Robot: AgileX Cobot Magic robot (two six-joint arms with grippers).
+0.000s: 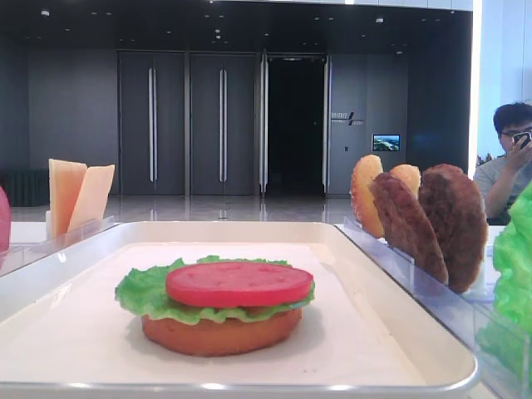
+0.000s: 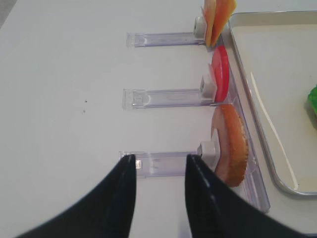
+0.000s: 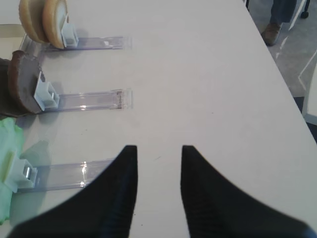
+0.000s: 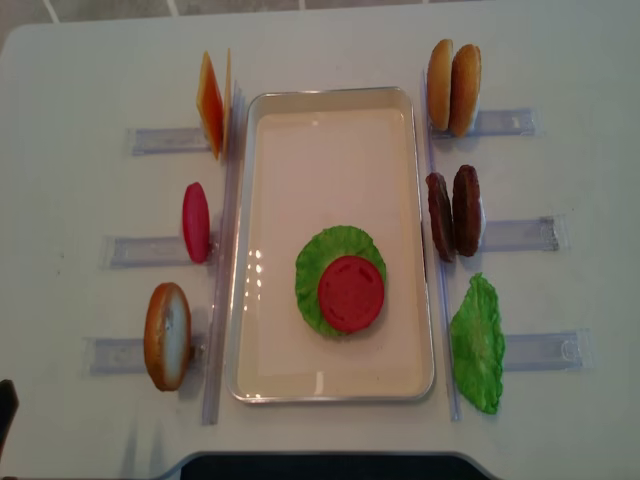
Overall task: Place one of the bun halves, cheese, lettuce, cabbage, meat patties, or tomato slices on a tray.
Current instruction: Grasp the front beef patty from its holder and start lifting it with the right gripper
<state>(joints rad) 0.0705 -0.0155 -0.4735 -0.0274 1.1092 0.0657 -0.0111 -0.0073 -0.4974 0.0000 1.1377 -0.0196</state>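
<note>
The white tray (image 4: 330,95) lies mid-table. On it a bun half (image 1: 220,332) carries lettuce (image 4: 318,262) and a tomato slice (image 4: 351,293). Left of the tray stand cheese (image 4: 210,105), a tomato slice (image 2: 221,72) and a bun half (image 2: 233,144) in clear holders. To the right stand two bun halves (image 4: 452,75), two meat patties (image 4: 452,212) and a lettuce leaf (image 4: 478,345). My left gripper (image 2: 159,157) hovers open and empty over the near-left holder, beside that bun half. My right gripper (image 3: 158,148) is open and empty over bare table, right of the lettuce holder.
Clear plastic holder rails (image 2: 163,99) stick out from both sides of the tray (image 2: 257,15). The table's right edge (image 3: 277,69) runs well away from the right gripper. A seated person (image 1: 511,158) is behind the table.
</note>
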